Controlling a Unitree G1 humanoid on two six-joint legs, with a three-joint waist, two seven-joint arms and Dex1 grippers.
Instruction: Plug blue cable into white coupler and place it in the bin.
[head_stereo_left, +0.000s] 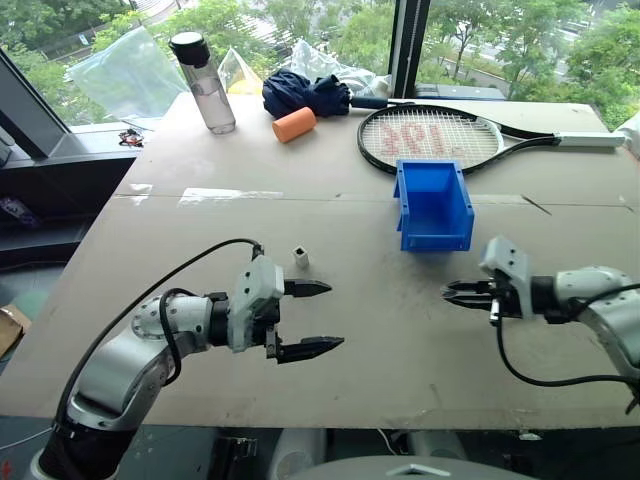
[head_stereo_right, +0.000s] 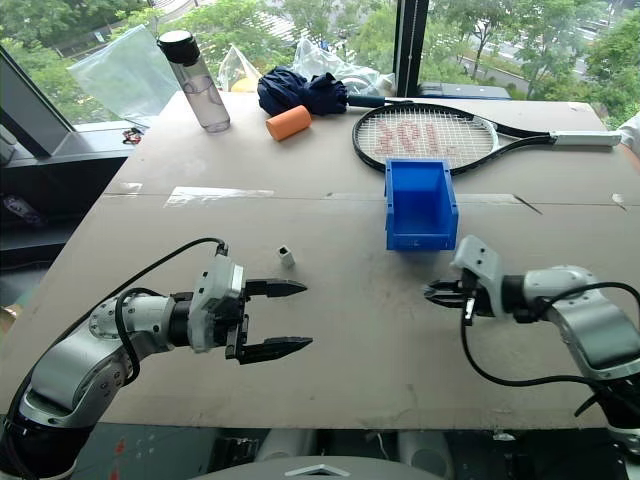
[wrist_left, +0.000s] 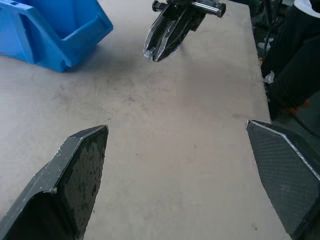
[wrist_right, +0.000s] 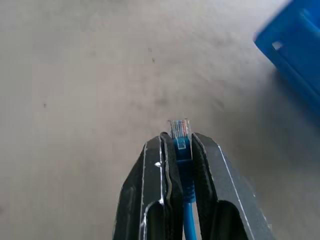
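The blue cable (wrist_right: 186, 197) is pinched between the fingers of my right gripper (head_stereo_left: 450, 292), which is shut on it; its clear plug (wrist_right: 180, 131) pokes out past the fingertips. This gripper hovers over the table in front of the bin (head_stereo_left: 434, 205), an open blue box whose inside looks bare. The white coupler (head_stereo_left: 300, 257) stands on the table just beyond my left gripper (head_stereo_left: 334, 316), which is open with nothing between its fingers and points toward the right gripper (wrist_left: 161, 47). The rest of the cable is hidden.
At the back of the table lie a tennis racket (head_stereo_left: 432, 137), a dark-blue folded umbrella, an orange cylinder (head_stereo_left: 293, 124) and a water bottle (head_stereo_left: 206, 82). The table's front edge (head_stereo_left: 330, 415) runs just below both arms.
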